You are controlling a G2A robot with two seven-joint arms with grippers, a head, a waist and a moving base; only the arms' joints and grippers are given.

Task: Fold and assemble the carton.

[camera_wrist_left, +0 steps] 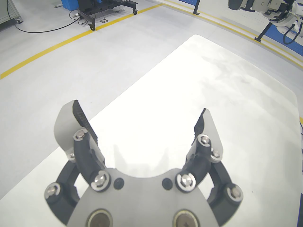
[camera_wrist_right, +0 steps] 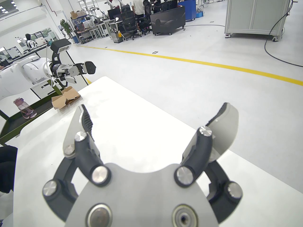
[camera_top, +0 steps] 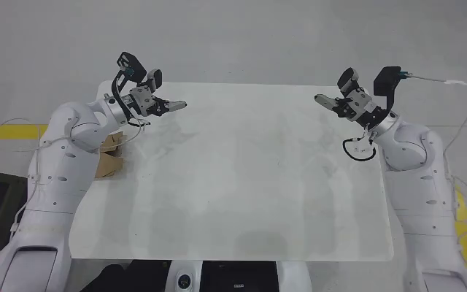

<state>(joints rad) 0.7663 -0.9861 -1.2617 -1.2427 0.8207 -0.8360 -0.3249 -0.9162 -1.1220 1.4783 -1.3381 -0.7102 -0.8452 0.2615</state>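
Note:
A brown cardboard carton [camera_top: 111, 153] lies partly folded at the table's left edge, under the left arm; in the right wrist view the carton [camera_wrist_right: 64, 97] sits at the far corner of the table. My left gripper [camera_top: 177, 106] hovers above the table's far left corner, open and holding nothing; its own view has the left gripper [camera_wrist_left: 140, 112] with jaws wide apart. My right gripper [camera_top: 322, 100] hangs over the far right corner, open and empty, and in its own view the right gripper [camera_wrist_right: 153, 114] also has spread jaws.
The white table [camera_top: 241, 190] is bare across its middle. A dark green tray [camera_wrist_right: 21, 121] with a purple bottle [camera_wrist_right: 23, 108] stands beside the table's left side, beyond the carton. A black cable loop [camera_top: 357, 150] hangs by the right arm.

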